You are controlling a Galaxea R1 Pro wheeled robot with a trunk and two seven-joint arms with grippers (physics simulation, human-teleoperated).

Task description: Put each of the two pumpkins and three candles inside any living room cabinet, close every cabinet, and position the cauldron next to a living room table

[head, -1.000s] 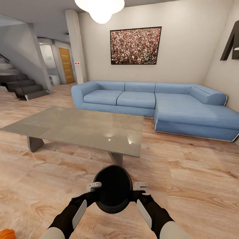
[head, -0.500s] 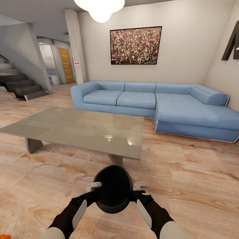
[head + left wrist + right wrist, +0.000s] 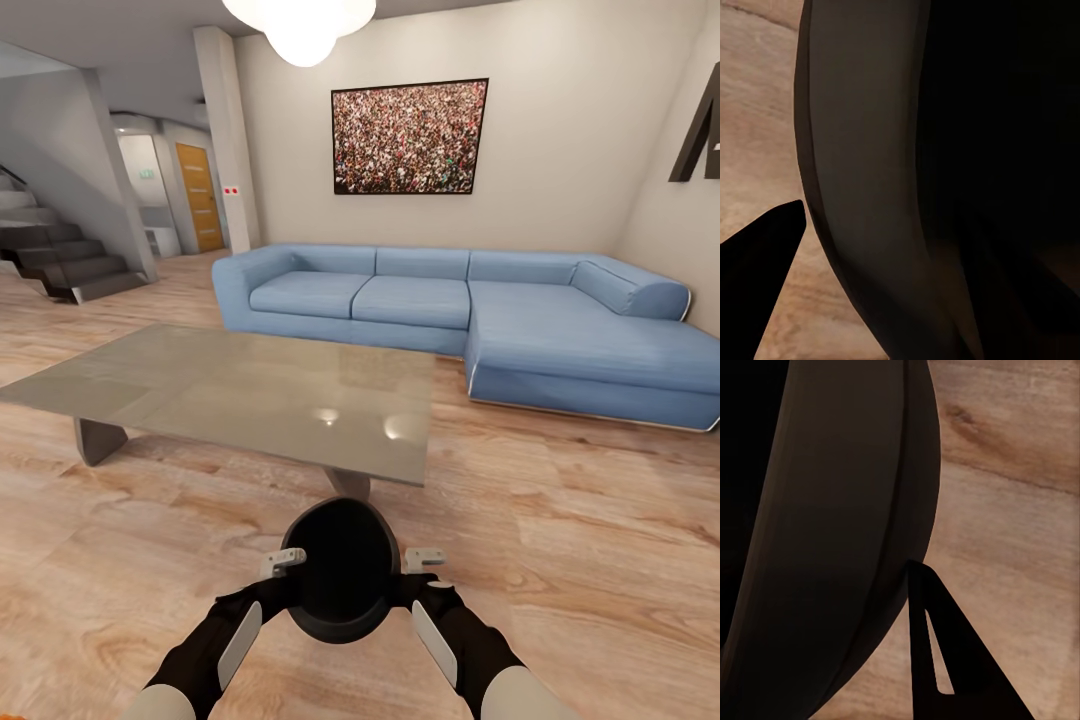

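Observation:
I hold the black round cauldron (image 3: 340, 580) low over the wood floor, between both arms. My left gripper (image 3: 283, 563) and right gripper (image 3: 423, 558) are each shut on opposite sides of its rim. In the left wrist view the cauldron's dark wall (image 3: 907, 180) runs beside one finger (image 3: 757, 270). The right wrist view shows the same wall (image 3: 817, 532) beside a finger (image 3: 945, 660). The table (image 3: 230, 385), low with a glossy grey-brown top, stands just beyond the cauldron, its near edge a short gap away. The pumpkins, candles and cabinet are out of view.
A blue corner sofa (image 3: 450, 300) lines the far wall behind the table and reaches forward on the right. Stairs (image 3: 60, 265) and a hallway with an orange door (image 3: 200, 195) lie to the far left. Open wood floor (image 3: 580, 560) spreads to my right.
The whole view has shifted slightly, so the camera moved. An orange pumpkin at the lower left corner has slid out of the picture. Both grippers still hold the cauldron the same way.

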